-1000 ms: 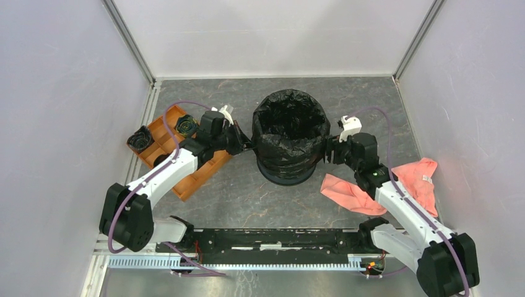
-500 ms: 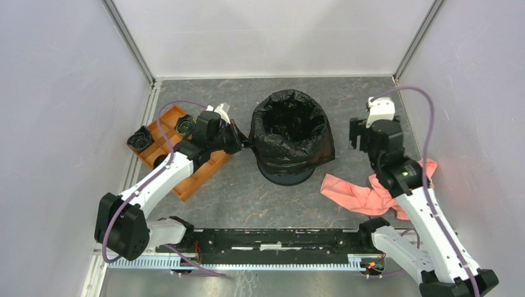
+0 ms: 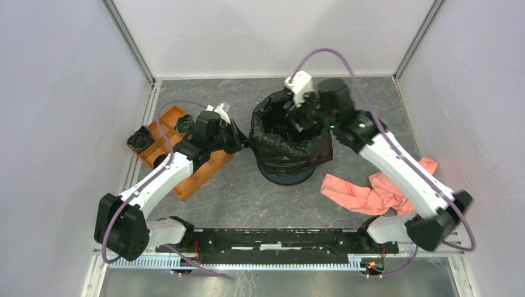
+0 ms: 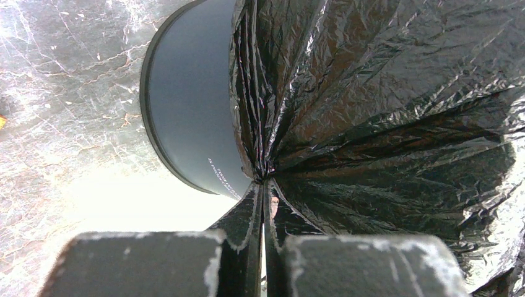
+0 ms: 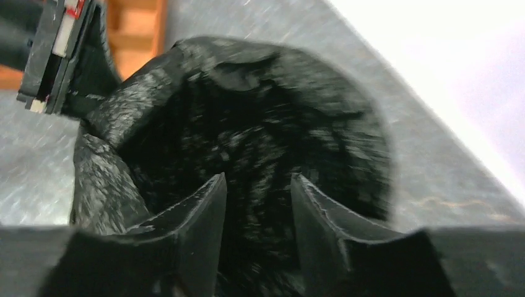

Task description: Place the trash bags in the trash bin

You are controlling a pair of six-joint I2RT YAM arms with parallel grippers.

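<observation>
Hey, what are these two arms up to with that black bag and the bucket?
A black trash bag is draped into and over the rim of a dark blue trash bin. The left pincer is clamped on the bag's edge at the bin's left side, with the film fanning out taut from it. The right pincer hovers over the bin's mouth with its jaws apart. A pink cloth and an orange tray lie off to the sides.

The grey marbled table (image 3: 247,192) bears a navy trash bin (image 3: 286,177) (in the middle), an orange compartment tray (image 3: 197,176) and a crumpled pink cloth (image 3: 362,197).

Lab robot cell, white walls (image 3: 266,34), grey tabletop (image 3: 247,192)
</observation>
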